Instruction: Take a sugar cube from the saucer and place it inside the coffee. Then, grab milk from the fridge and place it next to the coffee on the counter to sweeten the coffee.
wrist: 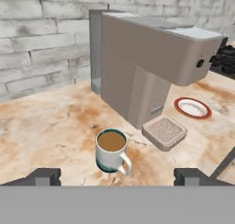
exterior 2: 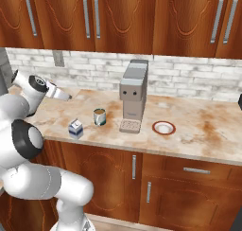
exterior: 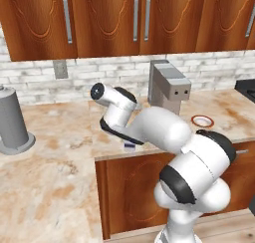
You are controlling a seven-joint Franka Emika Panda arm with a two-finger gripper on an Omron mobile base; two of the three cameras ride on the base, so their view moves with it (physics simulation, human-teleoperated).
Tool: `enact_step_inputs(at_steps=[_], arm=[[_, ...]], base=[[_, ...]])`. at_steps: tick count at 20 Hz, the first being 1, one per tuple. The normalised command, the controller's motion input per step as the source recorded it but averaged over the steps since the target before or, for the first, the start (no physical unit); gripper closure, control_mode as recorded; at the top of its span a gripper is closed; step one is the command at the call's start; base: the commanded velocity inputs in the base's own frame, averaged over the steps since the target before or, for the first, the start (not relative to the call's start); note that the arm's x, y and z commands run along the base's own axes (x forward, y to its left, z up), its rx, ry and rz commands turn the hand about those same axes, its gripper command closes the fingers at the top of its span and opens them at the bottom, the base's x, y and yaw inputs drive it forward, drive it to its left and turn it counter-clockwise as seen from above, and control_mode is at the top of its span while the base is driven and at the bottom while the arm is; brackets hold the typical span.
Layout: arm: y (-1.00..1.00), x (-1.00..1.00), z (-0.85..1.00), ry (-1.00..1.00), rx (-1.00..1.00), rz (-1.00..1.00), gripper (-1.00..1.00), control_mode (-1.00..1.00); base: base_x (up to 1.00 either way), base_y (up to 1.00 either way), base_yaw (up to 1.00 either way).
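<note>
One mug of coffee (wrist: 111,150) stood on counter (exterior 2: 208,130), mostly white outside, teal at rim and base, brown liquid near brim, handle turned toward camera in hand view. Milk (exterior 2: 75,128), white carton with dark blue band, stood upright just beside it. Saucer (wrist: 193,107), white with reddish-brown rim, lay beyond coffee machine (wrist: 147,67), nothing visible on it. Tool (wrist: 117,176) hung above counter, fingers spread wide, gripping nothing.

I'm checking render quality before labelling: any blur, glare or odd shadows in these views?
Left base view: soft and low-detail, milk mostly hidden by the arm. Right base view: even light, faint shadows under the coffee. Hand view: sharpest, no glare, claw fingertips spread wide.
</note>
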Motion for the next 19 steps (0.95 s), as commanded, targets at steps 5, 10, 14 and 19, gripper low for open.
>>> enact_step_inputs(at_steps=[5, 10, 14, 19], arm=[[-0.43, -0.88, 0.68, -0.02, 0.2, -0.07, -1.0, -1.0], [-1.0, -1.0, 0.21, -0.24, 0.31, 0.0, -1.0, -1.0], [-1.0, -1.0, -0.01, -0.18, 0.25, 0.0, -1.0, -1.0], [-1.0, -1.0, -0.36, -0.11, 0.14, 0.0, -1.0, -1.0]], base=[[0.0, 0.0, 0.0], [0.0, 0.0, 0.0], [0.0, 0.0, 0.0], [0.0, 0.0, 0.0]])
